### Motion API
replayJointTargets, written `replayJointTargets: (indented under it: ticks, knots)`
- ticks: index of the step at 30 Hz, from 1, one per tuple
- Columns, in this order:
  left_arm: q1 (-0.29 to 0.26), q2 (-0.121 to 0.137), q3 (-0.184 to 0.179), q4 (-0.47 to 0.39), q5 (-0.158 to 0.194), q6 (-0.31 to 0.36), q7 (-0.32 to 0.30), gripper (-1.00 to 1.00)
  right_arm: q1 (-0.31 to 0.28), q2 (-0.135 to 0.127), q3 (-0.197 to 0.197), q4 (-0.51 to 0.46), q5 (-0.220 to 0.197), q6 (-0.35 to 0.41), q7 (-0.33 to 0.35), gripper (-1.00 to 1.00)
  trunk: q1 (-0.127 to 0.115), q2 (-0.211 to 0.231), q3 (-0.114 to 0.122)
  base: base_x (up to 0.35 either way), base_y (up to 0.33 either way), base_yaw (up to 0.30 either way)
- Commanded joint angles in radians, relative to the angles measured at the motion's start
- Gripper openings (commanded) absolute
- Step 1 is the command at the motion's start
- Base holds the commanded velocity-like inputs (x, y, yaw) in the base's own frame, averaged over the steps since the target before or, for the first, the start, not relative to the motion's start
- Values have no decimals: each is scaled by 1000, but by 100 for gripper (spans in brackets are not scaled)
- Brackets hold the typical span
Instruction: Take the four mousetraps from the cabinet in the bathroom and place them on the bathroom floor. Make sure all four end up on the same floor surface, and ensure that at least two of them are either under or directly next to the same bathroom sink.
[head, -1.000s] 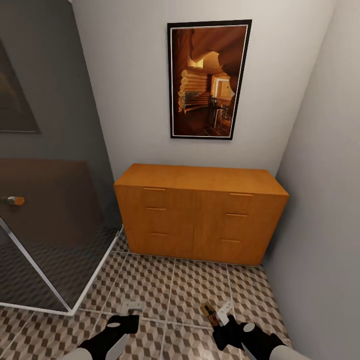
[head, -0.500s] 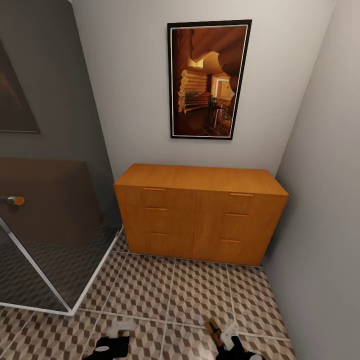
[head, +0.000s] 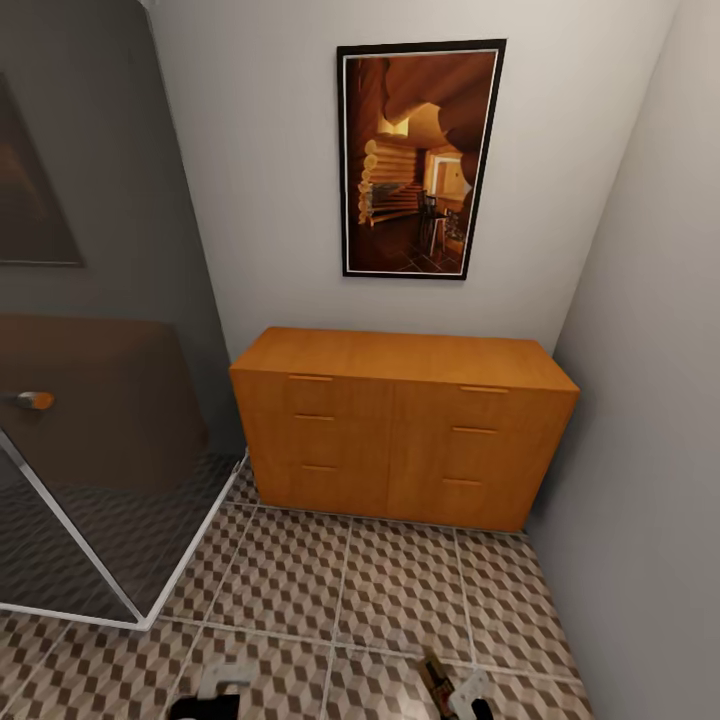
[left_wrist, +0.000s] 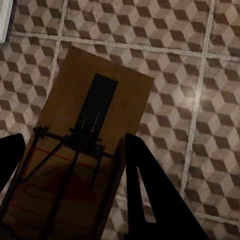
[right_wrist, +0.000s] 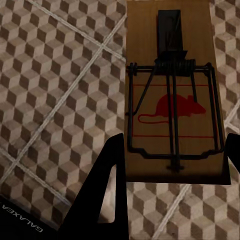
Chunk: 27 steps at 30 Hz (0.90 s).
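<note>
Mousetraps (right_wrist: 172, 95) (left_wrist: 82, 150) — one between each gripper's fingers (right_wrist: 107, 190) (left_wrist: 150, 195)

The low orange-brown wooden cabinet (head: 402, 430) is viewed from above by the head camera; the cube-patterned tiled bathroom floor (head: 330, 580) is shared, seen close, by both wrist cameras.

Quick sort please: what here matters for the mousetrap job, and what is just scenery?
Job:
- mousetrap in the left tool
- mousetrap in the right tool
- cabinet, drawers closed
- bathroom floor

Scenery:
- framed picture above the cabinet
- glass panel left of the cabinet
</note>
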Motion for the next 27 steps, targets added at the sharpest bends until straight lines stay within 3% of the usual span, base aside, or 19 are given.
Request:
replayJointTargets:
  ticks: [1, 27]
  knots:
    - [1, 1, -8, -1, 8, -2, 2, -100, 0, 0, 0, 0, -1, -2, 5, -100, 0, -1, -1, 0, 0, 188]
    - [20, 1, -8, 2, 9, -2, 2, -100, 0, 4, 0, 2, -1, -1, 3, -100, 0, -1, -1, 0, 0, 285]
